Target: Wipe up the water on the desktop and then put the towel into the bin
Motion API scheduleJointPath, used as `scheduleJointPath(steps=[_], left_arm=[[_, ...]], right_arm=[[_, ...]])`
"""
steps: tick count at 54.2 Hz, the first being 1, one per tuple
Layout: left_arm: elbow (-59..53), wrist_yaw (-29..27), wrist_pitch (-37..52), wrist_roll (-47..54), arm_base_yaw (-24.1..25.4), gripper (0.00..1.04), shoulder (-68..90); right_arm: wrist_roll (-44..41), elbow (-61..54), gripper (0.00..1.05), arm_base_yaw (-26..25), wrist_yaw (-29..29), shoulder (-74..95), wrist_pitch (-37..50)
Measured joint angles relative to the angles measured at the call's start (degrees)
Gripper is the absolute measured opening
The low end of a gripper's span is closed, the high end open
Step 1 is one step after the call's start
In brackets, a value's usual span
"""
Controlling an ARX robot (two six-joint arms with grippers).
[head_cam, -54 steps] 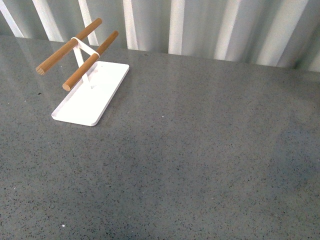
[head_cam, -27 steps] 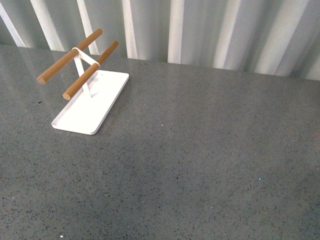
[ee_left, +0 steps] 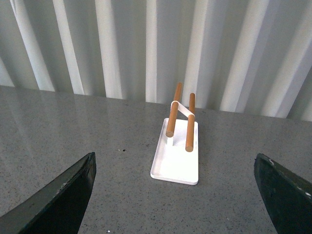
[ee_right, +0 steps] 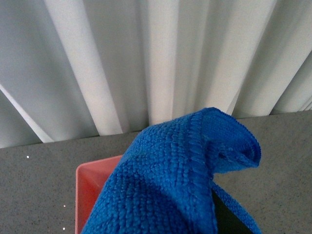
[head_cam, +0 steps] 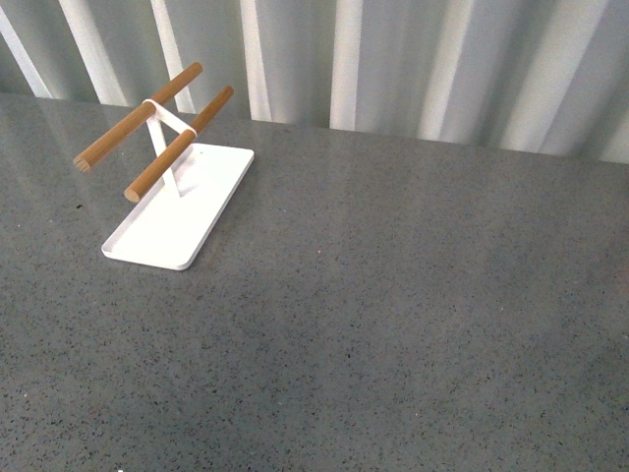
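Dark patches are gone from the desktop (head_cam: 413, 324); wiping is judged done. The towel (ee_right: 170, 180) is clamped in the right gripper (ee_right: 222, 214), the bin (ee_right: 92, 187) just beyond its jaws; the left gripper (ee_left: 174, 163) is spread wide.

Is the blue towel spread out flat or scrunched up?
Scrunched up: the towel bulges in bunched folds close before the right wrist camera, not flat.

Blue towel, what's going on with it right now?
The right gripper holds the towel bunched up close to a red bin, apparently about to drop it in. The left gripper is open over the desktop, holding nothing, facing a white rack with two wooden bars. No water is visible on the desktop.
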Motion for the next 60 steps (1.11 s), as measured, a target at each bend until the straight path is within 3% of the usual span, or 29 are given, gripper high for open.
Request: scheduleJointPath(steps=[21, 48, 60], left_arm=[[0.0, 0.0, 0.0, 0.0, 0.0, 0.98, 0.0], [0.0, 0.0, 0.0, 0.0, 0.0, 0.98, 0.0], [0.0, 0.0, 0.0, 0.0, 0.0, 0.98, 0.0]], right_arm=[[-1.5, -2.4, 0.03, 8.2, 11.4, 7.8, -7.1], [-1.2, 1.9, 0.03, 5.7, 17.1, 15.2, -17.3], [-1.5, 7.7, 0.39, 5.4, 17.5, 16.6, -23.3]])
